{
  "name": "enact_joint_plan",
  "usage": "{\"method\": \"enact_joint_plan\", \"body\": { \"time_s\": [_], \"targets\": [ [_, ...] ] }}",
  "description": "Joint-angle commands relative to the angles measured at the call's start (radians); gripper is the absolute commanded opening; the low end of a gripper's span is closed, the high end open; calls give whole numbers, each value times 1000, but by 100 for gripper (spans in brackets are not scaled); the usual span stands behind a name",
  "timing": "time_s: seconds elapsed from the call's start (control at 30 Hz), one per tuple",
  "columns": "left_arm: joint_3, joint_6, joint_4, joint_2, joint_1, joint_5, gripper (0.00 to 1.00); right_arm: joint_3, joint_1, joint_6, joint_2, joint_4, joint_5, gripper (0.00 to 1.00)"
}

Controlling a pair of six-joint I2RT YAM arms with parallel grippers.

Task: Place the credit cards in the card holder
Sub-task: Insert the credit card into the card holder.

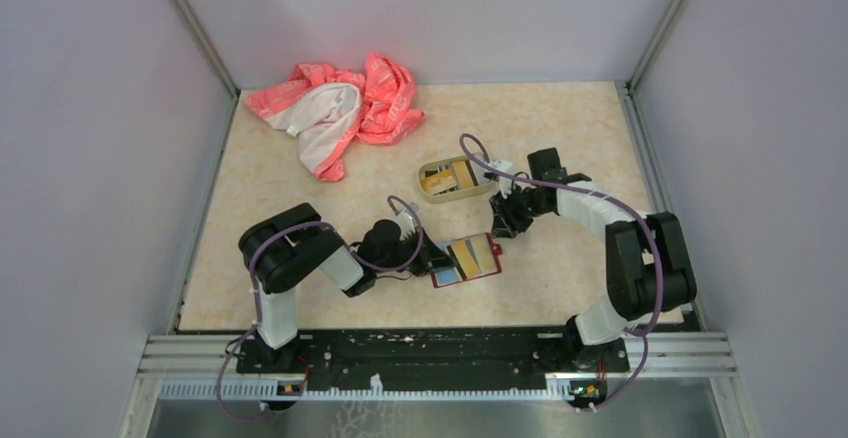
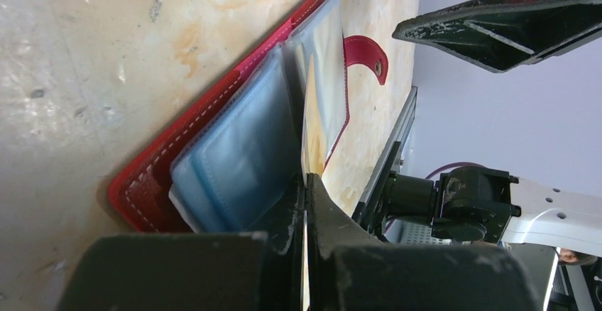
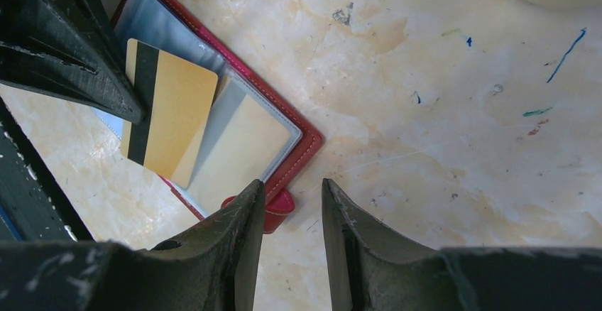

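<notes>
Currently my left gripper [image 2: 307, 183] is clamped on a gold credit card [image 3: 170, 116], held over the open red card holder [image 3: 307, 140] on the table [image 3: 440, 155]. My right gripper [image 3: 292, 187] hovers half-open and empty near the snap tab [image 3: 278, 210]. Next, I judge, the card must slide squarely into a clear pocket [image 3: 245, 148].

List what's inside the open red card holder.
Card holder: clear sleeves, one holding a pale card. A gold card, pinched by the left end effector, is over them. Whatever is under these cards is hidden.
</notes>
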Motion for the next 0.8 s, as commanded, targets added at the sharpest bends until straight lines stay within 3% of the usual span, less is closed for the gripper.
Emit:
{"method": "enact_joint_plan", "body": {
  "time_s": [0.0, 0.33, 0.77],
  "targets": [
    [32, -2, -91, 8, -3, 30, 0, 27, 31, -10, 17, 5, 2, 35],
    [62, -28, -247, -13, -3, 27, 0, 30, 88, -5, 63, 11, 83, 35],
    [100, -75, -322, 1, -3, 48, 0, 33, 121, -6, 92, 13, 116, 35]
  ]
}}
